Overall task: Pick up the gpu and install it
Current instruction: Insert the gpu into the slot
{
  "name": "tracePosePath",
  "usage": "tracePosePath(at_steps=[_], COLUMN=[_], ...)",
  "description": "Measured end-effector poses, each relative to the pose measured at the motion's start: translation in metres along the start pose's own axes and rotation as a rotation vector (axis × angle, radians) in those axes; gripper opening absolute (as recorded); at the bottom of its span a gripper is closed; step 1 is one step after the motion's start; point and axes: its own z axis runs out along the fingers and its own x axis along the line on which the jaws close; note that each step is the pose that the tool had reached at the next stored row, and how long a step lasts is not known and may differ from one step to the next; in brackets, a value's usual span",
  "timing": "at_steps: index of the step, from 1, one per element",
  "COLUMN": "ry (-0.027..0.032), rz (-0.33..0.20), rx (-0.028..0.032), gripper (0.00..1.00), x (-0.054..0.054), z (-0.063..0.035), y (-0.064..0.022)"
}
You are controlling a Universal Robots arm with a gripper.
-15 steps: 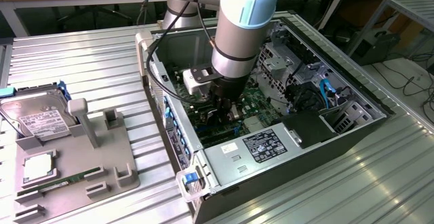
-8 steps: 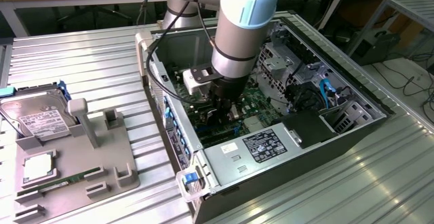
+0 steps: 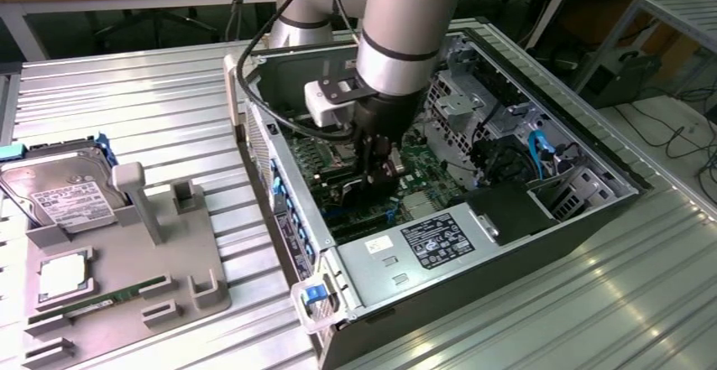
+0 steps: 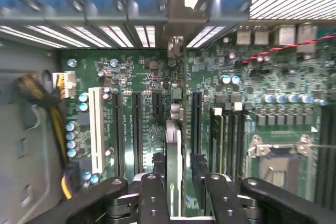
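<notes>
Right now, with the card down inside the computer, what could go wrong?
1. The gpu stands edge-on on the motherboard between the part-open fingers; if it sits slightly off the slot, pressing could bend it.
2. The arm is deep inside the case, close to loose cables.

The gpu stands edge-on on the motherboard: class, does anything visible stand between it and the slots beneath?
Nothing visible does. In the wrist view the gpu stands edge-on on the motherboard between the part-open fingers, in the lane between the black expansion slots. The yellow cable bundle lies well off to one side.
</notes>
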Motion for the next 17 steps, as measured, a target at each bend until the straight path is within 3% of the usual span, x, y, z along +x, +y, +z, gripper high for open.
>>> tracePosePath(at_steps=[3,6,11,17], ry=[0.0002,-0.0002,0.0001,0.0000], rz=[0.000,0.000,0.000,0.000], rx=[-0.0001,0.0004,0.0002,0.0003], gripper=[0.35,0.33,0.11,0.11], x=[-0.0005,-0.0006,-0.0006,-0.0006], z=[-0.0139,-0.0138,-0.0139,-0.0139], y=[-0.0004,-0.0004,-0.0004,-0.0004])
